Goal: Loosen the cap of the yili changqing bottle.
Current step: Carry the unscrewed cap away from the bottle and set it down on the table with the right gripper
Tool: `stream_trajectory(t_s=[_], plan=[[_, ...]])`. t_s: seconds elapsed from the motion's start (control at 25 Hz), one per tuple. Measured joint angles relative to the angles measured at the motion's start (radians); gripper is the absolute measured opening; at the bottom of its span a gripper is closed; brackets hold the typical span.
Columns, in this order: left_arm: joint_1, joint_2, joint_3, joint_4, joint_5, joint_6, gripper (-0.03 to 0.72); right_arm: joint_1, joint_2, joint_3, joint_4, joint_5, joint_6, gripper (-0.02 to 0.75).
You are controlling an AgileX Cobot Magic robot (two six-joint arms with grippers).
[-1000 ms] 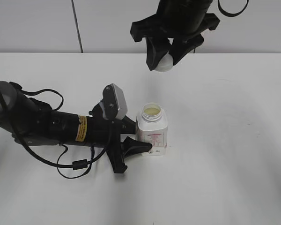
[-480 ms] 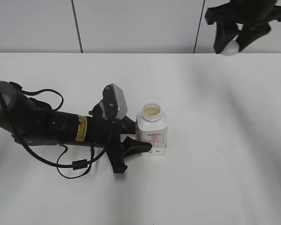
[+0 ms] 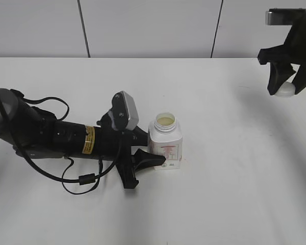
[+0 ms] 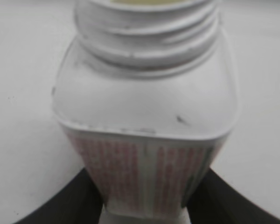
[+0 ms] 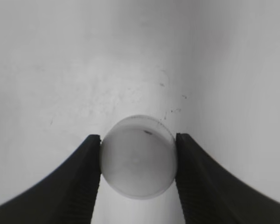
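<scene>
At frame edge, right tool [image 3: 285, 88] half hides the cap [image 3: 285, 90].

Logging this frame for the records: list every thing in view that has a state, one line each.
yili changqing bottle: upright, uncapped, neck open.
cap: off the bottle, held above the table.
left gripper: shut on the bottle's body.
right gripper: shut on the cap, far right of the bottle.

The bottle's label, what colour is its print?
Pinkish-red print on the white bottle, clearest in the left wrist view.
</scene>
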Motion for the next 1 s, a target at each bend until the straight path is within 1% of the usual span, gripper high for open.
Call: stream_trajectory(t_s=[0.12, 0.4, 0.52, 0.68, 1.0], plan=[[0.0, 0.0, 0.0, 0.0, 0.0, 0.0, 0.333, -0.001, 0.0, 0.07, 0.012, -0.113, 0.009, 0.387], [0.0, 0.0, 0.0, 0.0, 0.0, 0.0, 0.332, -0.001, 0.0, 0.289, 0.016, -0.485, 0.025, 0.387], [0.0, 0.0, 0.0, 0.0, 0.0, 0.0, 0.332, -0.001, 0.0, 0.34, 0.017, -0.593, 0.026, 0.387], [0.0, 0.0, 0.0, 0.0, 0.0, 0.0, 0.331, -0.001, 0.034, 0.364, 0.017, -0.672, 0.027, 0.386], [0.0, 0.0, 0.0, 0.0, 0.0, 0.0, 0.331, -0.001, 0.103, 0.367, 0.018, -0.76, 0.028, 0.386]])
